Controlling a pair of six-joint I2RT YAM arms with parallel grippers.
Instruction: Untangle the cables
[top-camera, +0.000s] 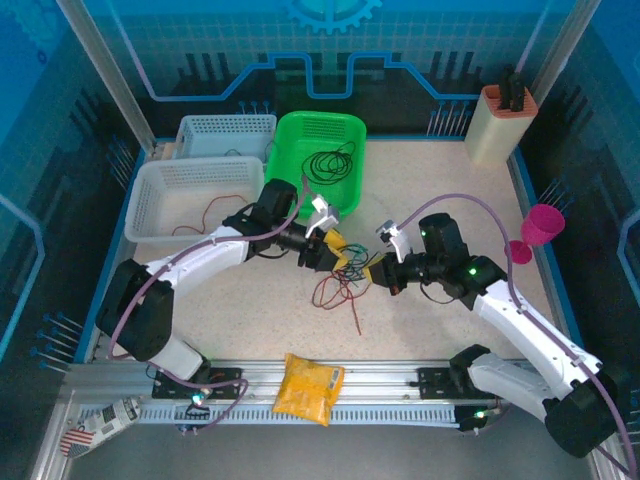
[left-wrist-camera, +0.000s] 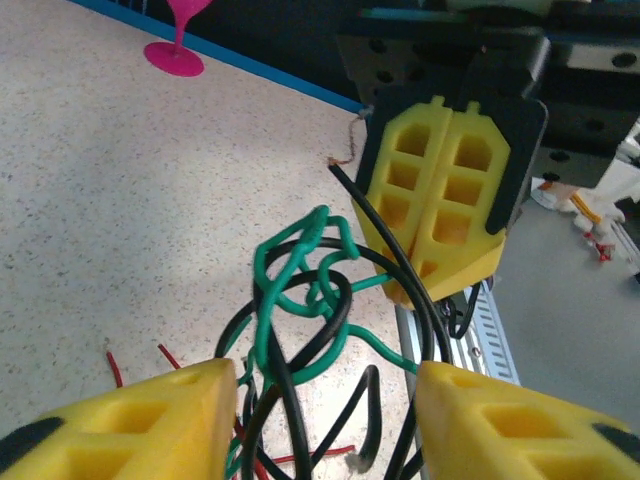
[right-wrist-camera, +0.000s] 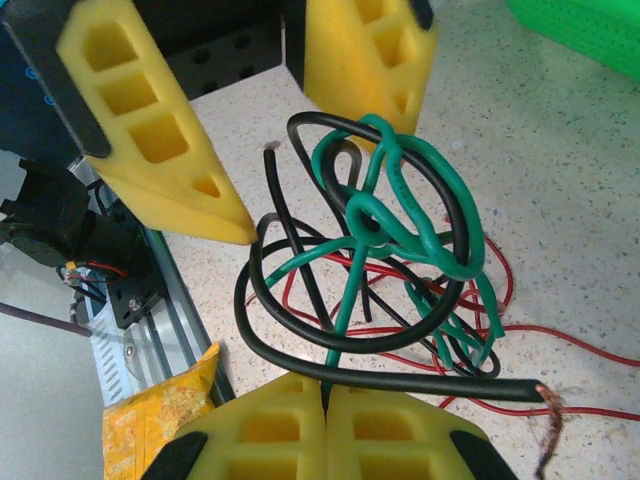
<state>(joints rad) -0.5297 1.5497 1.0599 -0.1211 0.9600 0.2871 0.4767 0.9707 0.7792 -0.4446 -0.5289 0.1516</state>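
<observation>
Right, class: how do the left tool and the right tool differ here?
The left tool holds its fingers apart either side of the knotted cables; the right tool presses its fingers together, pinching strands. The left tool reaches in from the white basket's side, the right tool from the pink goblet's. Both have yellow fingers.

I work in a robot lab, inside a closed-in test cell, not a home or a shop. My left arm (top-camera: 200, 255) and right arm (top-camera: 530, 335) are bolted to a slotted aluminium rail (top-camera: 390, 385) at the near edge of a speckled table (top-camera: 450, 200). Metal posts (top-camera: 101, 60) frame blue printed walls (top-camera: 180, 50) drawn with circuit lines and what looks like a gear (top-camera: 330, 10), cut off at the top. A white basket (top-camera: 190, 172), a green basket (top-camera: 285, 135) and a pink goblet (top-camera: 541, 225) stand on the table.
</observation>
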